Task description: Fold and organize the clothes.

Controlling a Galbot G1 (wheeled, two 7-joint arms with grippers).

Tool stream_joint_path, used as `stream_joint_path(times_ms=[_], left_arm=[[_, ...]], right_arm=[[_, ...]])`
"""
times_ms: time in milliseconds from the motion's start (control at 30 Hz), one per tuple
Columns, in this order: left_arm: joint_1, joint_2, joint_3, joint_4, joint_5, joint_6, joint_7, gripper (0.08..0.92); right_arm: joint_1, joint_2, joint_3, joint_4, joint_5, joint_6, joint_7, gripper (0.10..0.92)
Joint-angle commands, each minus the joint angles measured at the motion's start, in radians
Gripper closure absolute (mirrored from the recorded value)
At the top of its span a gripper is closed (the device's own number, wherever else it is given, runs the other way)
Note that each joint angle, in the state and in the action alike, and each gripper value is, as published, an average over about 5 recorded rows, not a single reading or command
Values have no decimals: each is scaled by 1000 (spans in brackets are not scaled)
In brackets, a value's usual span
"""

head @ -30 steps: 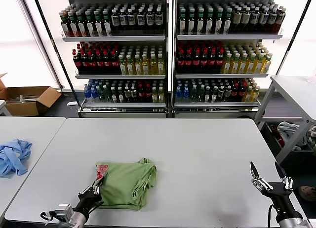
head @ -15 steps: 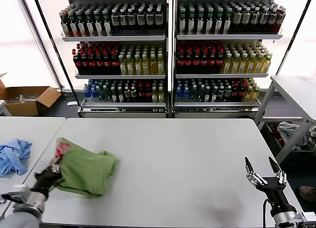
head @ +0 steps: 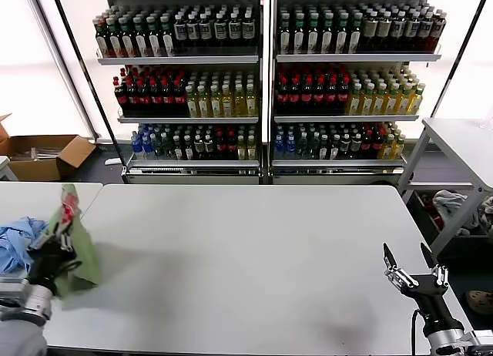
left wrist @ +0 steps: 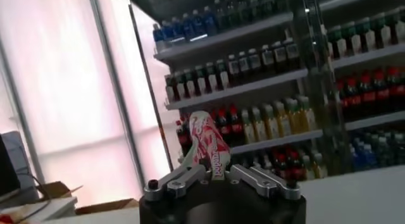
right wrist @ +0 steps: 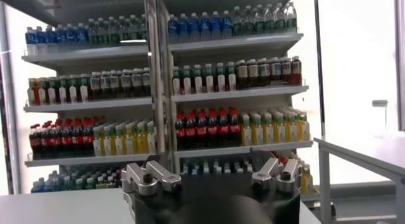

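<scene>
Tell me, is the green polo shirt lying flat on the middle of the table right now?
No, the green polo shirt hangs bunched from the shut left gripper at the table's left edge, lifted off the surface.

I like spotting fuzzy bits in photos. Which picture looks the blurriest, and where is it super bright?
Left wrist view: smeared bottle shelves, washed-out glowing window, yet the light green soft polo shirt pinched in the left end effector stays fairly sharp. Head view: crisp bottles, bright white windows at both sides, the shirt casting a soft shadow on the grey table. Right wrist view: slightly soft, bright window.
</scene>
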Motion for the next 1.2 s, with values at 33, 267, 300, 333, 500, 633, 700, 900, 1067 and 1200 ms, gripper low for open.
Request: stream_joint_path(times_ms=[33, 267, 300, 333, 500, 633, 700, 900, 1067, 1200], left_arm=[[-130, -103, 629, 160, 251, -164, 46, 868], [-228, -96, 656, 68, 211, -93, 46, 868], [-242, -95, 661, 63, 205, -74, 38, 868], [-259, -95, 669, 61, 199, -56, 28, 868], [-346, -104, 742, 94, 239, -3, -20, 868], [-394, -112, 833, 76, 352, 72, -82, 847], [-415, -112, 883, 45, 395, 127, -141, 809], [-452, -97, 980, -72, 478, 213, -249, 638], [-450, -101, 964, -184, 443, 240, -278, 491], [-420, -103, 823, -249, 325, 234, -270, 379]], right_arm=[[-3, 2, -4, -2, -1, 2, -1, 203], [11, 8, -21, -4, -6, 0, -2, 203], [11, 9, -21, -4, -7, 0, -2, 203], [11, 10, -21, -4, -7, 0, -2, 203], [10, 13, -18, 0, -8, -2, -2, 203], [8, 14, -12, 8, -10, -7, 0, 203], [8, 14, -10, 10, -10, -10, 1, 203], [18, 12, -15, 16, -10, -23, 0, 203], [28, 6, -17, 20, -8, -36, 0, 203], [39, 0, -21, 25, -5, -55, 2, 203]])
